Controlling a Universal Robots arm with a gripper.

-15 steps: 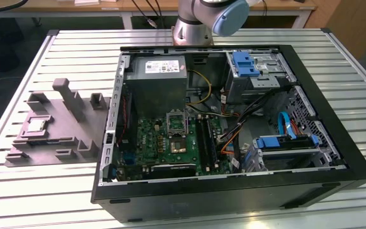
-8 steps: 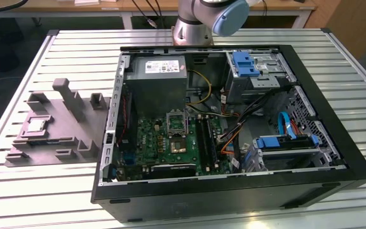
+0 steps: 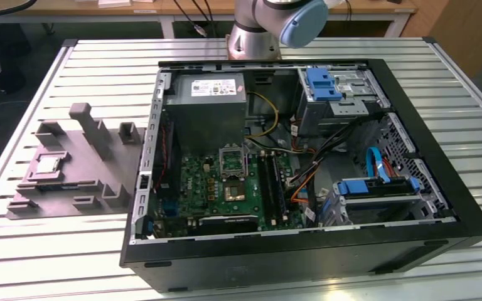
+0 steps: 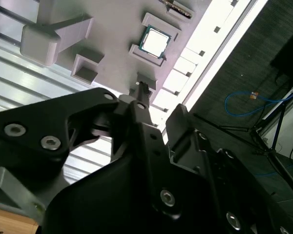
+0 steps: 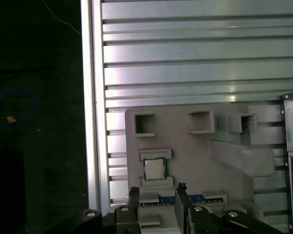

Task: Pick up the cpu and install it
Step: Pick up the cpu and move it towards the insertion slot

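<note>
- We see the cpu (image 5: 154,168) lying flat, metal face up, in a shallow seat of the grey tray (image 5: 190,156). Low raised blocks sit just beside two opposite edges. We judge they are there to keep the chip square and in a known spot for pick-up.
- The tray rests on the slatted tabletop (image 3: 90,63), just beside the open computer case (image 3: 308,254) on the exterior view's left. So the chip is near the case but outside it.
- The claw (image 5: 157,191) hangs over the tray, near the cpu but apart from it. In the first wrist view its two fingertips (image 5: 182,192) stand spread with a clear gap and nothing between them, so it has hold of nothing.
- In the second wrist view the claw (image 4: 160,100) points towards the cpu (image 4: 154,40), which lies beyond the tips. We read this as the claw being lined up over the chip, not a grasp.
- Inside the case the green motherboard (image 3: 216,188) lies flat with its metal-framed socket (image 3: 233,160) facing up, next to the grey power supply (image 3: 208,106). With the chip in its tray seat, we judge that neither the pick-up nor the install is done yet. We cannot tell whether the socket's frame is unlatched.
</note>
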